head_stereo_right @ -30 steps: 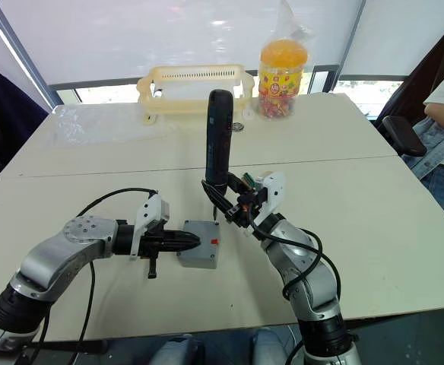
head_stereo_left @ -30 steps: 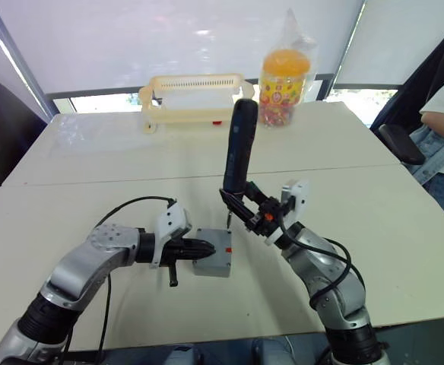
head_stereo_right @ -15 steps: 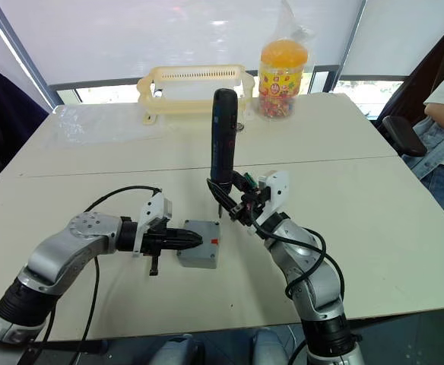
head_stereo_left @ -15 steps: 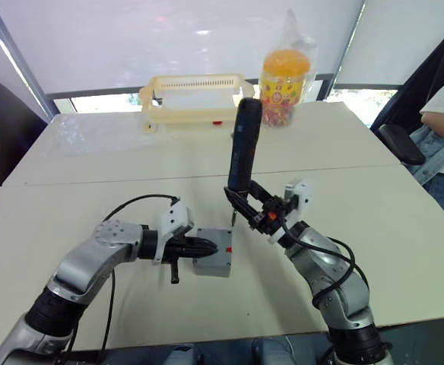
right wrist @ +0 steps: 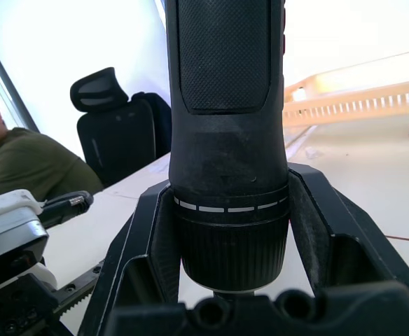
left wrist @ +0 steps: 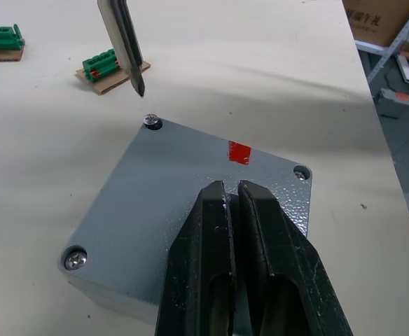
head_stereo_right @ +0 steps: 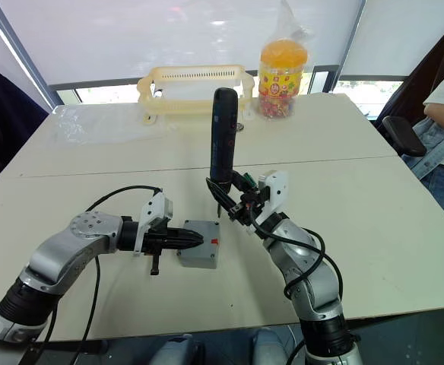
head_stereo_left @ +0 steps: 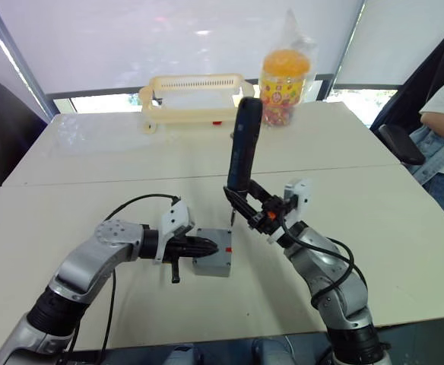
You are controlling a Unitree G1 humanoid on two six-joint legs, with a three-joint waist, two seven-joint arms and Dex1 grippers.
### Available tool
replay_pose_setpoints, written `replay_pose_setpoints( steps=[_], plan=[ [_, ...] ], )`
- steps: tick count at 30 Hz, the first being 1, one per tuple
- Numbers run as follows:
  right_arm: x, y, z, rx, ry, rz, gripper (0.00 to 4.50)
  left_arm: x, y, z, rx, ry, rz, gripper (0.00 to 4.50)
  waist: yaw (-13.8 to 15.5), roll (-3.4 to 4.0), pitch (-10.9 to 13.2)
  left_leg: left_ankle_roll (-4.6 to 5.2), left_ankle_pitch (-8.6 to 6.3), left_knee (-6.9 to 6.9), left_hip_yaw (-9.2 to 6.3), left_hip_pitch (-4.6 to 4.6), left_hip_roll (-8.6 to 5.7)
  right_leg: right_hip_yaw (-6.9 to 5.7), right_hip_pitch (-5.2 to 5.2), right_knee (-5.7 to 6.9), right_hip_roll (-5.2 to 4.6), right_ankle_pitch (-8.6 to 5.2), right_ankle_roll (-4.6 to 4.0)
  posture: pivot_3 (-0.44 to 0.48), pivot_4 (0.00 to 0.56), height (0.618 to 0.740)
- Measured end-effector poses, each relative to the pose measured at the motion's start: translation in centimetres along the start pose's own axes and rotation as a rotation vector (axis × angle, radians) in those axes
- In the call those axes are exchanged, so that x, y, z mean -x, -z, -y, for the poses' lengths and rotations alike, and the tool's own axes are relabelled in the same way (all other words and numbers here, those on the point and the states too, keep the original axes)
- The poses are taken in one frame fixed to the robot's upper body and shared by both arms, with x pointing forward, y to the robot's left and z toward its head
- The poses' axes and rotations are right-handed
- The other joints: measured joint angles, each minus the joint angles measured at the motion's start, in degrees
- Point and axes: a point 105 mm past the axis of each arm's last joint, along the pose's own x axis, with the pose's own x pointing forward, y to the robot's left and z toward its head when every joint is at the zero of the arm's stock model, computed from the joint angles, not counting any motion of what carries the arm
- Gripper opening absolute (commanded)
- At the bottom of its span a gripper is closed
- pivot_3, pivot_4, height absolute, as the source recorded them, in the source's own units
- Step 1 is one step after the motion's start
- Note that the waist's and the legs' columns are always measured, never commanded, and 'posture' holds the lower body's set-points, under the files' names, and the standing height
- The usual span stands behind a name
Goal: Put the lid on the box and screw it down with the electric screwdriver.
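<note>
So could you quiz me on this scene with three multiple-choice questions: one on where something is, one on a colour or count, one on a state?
1. Where is the bit of the electric screwdriver?
A. Just above a corner screw of the lid
B. Inside the cream basket
C. Lying flat on the table

2. What colour is the small mark on the lid?
A. Blue
B. Red
C. Yellow

3. How are the fingers of the left gripper?
A. Spread wide around the box
B. Shut together, resting on the lid
C. Holding the candy jar

Answers:
1 A: the left wrist view shows the tip hovering close over one corner screw.
2 B: a red patch sits near the lid's edge.
3 B: the two black fingers lie closed on the grey lid, which already sits on the box.
</note>
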Motion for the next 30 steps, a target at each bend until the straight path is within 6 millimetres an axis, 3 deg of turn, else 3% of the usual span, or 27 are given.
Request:
replay_pose_setpoints(
  steps=[24, 30],
  plan=[
    [0.43, 0.72, -0.23, -0.005, 0.003, -0.013, 1.78, -0.08, -0.04, -0.05, 0.001, -0.005, 0.002, 0.26, 0.0, 0.00, 0.0, 0.00, 0.00, 0.00, 0.00, 0.00, 0.00, 0.00, 0.00, 0.00, 0.00, 0.00, 0.00, 0.000, 0.150, 0.740],
    [0.51, 0.87, -0.48, 0.064, -0.013, -0.001, 1.78, -0.13, -0.06, -0.10, 0.000, -0.009, 0.002, 0.26, 0.0, -0.01, 0.0, 0.00, 0.00, 0.00, 0.00, 0.02, -0.01, 0.00, 0.01, 0.00, 0.00, 0.00, 0.00, 0.000, 0.150, 0.740]
  ],
)
